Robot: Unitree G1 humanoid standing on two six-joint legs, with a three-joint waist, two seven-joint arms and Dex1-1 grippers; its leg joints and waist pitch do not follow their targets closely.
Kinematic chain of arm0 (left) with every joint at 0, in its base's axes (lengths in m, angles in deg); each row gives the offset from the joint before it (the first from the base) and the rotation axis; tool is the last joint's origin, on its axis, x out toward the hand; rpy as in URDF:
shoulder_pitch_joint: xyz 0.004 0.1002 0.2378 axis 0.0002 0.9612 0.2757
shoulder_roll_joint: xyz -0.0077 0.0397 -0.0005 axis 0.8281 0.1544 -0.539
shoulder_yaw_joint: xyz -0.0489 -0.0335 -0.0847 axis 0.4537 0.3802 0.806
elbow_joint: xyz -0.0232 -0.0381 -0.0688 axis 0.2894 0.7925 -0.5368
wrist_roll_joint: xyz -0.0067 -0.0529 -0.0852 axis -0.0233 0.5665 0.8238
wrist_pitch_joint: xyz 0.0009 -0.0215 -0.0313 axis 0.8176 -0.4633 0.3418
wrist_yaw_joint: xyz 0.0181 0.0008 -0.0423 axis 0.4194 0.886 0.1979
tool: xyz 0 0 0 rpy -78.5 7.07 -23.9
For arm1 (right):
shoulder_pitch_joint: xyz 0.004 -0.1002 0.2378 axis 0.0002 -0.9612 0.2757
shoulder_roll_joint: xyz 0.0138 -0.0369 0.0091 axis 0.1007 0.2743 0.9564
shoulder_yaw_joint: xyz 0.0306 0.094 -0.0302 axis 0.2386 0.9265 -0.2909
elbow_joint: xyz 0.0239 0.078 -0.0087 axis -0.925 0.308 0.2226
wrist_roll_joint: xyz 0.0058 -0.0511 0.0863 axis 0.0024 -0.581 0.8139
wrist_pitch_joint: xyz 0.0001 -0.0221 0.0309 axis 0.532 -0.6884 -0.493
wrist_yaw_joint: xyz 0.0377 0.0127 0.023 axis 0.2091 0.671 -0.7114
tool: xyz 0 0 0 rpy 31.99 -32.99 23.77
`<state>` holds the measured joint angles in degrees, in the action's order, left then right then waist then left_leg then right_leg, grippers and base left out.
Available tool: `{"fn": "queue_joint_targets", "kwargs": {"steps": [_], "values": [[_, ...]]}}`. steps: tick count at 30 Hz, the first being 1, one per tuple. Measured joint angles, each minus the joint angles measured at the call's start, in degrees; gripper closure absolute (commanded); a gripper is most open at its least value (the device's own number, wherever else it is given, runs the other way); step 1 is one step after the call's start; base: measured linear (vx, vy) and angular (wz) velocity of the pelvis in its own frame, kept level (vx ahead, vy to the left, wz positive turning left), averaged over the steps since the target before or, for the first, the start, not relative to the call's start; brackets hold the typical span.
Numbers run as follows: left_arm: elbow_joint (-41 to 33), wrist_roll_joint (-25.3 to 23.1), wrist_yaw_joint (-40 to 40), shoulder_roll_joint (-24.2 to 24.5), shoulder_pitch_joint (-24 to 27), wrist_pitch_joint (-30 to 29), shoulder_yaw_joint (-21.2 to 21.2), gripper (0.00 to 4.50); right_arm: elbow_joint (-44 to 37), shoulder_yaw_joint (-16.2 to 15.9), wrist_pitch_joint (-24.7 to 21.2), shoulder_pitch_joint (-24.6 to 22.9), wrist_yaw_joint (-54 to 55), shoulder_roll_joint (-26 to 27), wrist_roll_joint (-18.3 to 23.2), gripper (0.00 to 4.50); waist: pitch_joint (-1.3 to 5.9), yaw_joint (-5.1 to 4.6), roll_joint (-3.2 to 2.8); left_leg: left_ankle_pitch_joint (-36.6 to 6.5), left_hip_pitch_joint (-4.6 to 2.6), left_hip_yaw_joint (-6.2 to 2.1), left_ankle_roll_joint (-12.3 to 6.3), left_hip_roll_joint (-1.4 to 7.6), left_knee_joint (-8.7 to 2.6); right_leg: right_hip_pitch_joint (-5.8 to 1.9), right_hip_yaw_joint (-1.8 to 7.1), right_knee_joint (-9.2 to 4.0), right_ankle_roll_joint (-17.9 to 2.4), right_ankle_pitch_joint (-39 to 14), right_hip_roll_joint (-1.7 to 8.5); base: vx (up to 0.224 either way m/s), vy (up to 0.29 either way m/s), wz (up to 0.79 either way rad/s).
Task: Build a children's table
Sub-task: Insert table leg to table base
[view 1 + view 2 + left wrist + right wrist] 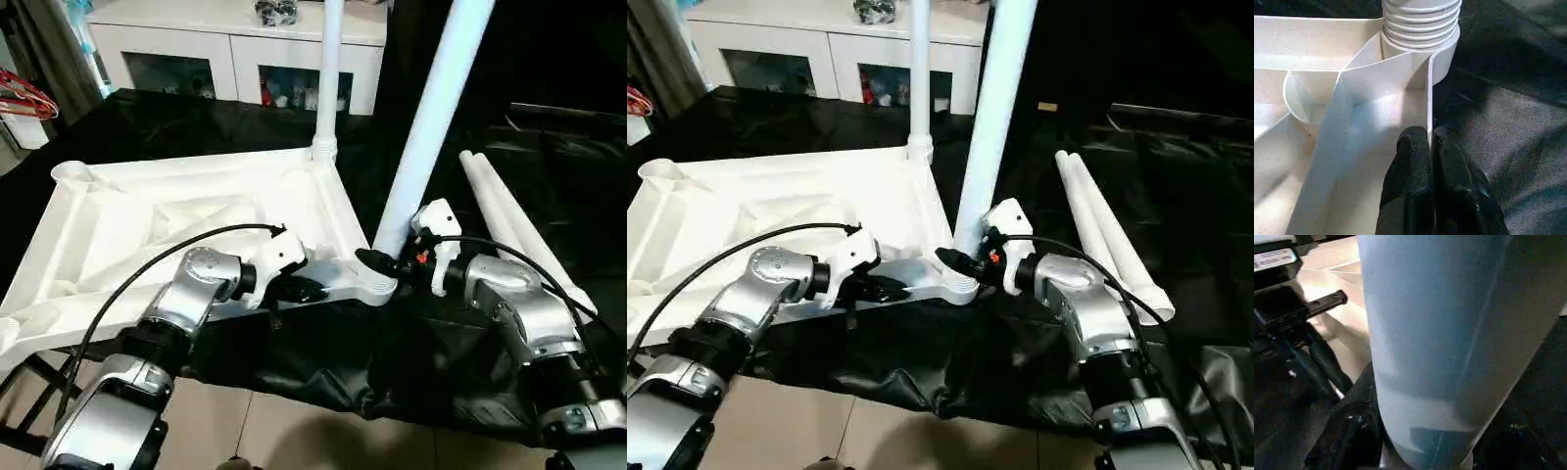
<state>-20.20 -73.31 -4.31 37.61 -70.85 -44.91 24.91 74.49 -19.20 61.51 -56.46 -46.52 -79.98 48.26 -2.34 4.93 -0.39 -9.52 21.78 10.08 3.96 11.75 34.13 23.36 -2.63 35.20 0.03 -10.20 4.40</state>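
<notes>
The left pincer [1430, 147] pinches the thin rim of the upside-down white table top [147, 220] on the black desk [549, 176]. Beside it, the right pincer [377, 262] grips a leg [431, 127] standing in the corner socket [370, 286]. Two spare legs [509, 220] lie farther right.

We read this as a home-style room staged for testing: white sideboard [235, 44] with glass-front cubbies holding small items, curtain [44, 49], tiled floor [294, 431], and a work table draped in black sheeting [549, 166].
</notes>
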Motion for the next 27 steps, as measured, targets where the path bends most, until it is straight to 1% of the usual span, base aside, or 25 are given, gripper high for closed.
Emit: {"fn": "queue_joint_targets", "kwargs": {"steps": [3,9,13,17,20,22,24,27], "values": [[-0.27,0.24,-2.75,1.29,-0.02,0.1,-0.34,4.5,0.64,-0.69,2.35,-0.24,-3.17,-0.03,0.09,2.61,0.03,-0.03,0.05,-0.01,-0.03,0.0,0.01,0.01,-0.04,0.0,0.0,-0.01,0.0,0.0,-0.01,0.0,0.0,0.0],[0.27,0.35,-7.05,2.66,-0.67,0.5,-1.21,4.5,0.77,-1.67,5.63,-1.26,-9.26,-1.3,0.55,2.61,0.03,0.24,0.1,-0.01,-0.08,-0.01,0.01,0.01,-0.04,-0.11,-0.02,-0.1,-0.01,0.01,-0.01,0.0,0.0,0.0],[1.43,0.05,-8.14,3.04,-1.76,0.61,-1.93,4.5,1.07,-2.12,6.03,-1.55,-11.15,-1.59,0.65,2.61,0.01,0.4,0.13,-0.01,-0.28,-0.01,0.01,0.01,-0.04,-0.28,-0.01,-0.1,-0.02,0.01,-0.01,0.0,0.0,0.0],[1.45,0.07,-7.8,2.93,-1.78,0.26,-1.78,4.5,1.78,-1.71,6.34,-1.06,-10.86,-1.01,0.64,2.61,-0.08,0.39,0.32,-0.01,-0.4,-0.01,0.01,0.01,-0.06,-0.37,-0.01,-0.1,-0.01,0.01,-0.01,0.0,0.0,0.0],[1.73,0.06,-5.61,2.18,-1.79,-0.34,-1.27,4.5,4.6,-0.75,7.36,-0.02,-7.8,0.84,0.44,2.61,-0.19,0.21,0.52,-0.01,-0.52,-0.01,0.01,0.0,-0.06,-0.43,0.0,-0.09,0.02,-0.01,-0.01,0.0,0.0,0.0],[2.4,-0.28,-1.07,1.03,-2.35,-1.9,-0.26,4.5,9.2,0.42,8.66,2.57,-1.49,3.38,-0.51,2.61,-0.35,-0.12,0.76,0.0,-0.59,-0.01,0.02,0.0,-0.07,-0.38,-0.01,-0.1,0.17,-0.1,-0.01,0.0,0.0,0.0],[2.5,-0.7,3.91,-0.66,-2.95,-4.09,0.24,4.5,13.51,1.52,9.6,5.26,5.5,5.29,-1.7,2.61,-0.46,-0.38,0.88,0.0,-0.6,-0.09,0.03,-0.01,-0.07,-0.28,-0.1,-0.24,0.17,-0.1,0.01,0.0,0.0,0.0],[2.48,-1.36,10.07,-3.38,-3.66,-6.82,0.52,4.5,18.1,2.9,9.89,8.18,13.15,7.02,-2.45,2.61,-0.54,-0.65,0.96,0.0,-0.61,-0.08,0.03,-0.03,-0.07,-0.24,-0.06,-0.26,0.17,-0.1,0.02,0.0,0.0,0.0]]}}
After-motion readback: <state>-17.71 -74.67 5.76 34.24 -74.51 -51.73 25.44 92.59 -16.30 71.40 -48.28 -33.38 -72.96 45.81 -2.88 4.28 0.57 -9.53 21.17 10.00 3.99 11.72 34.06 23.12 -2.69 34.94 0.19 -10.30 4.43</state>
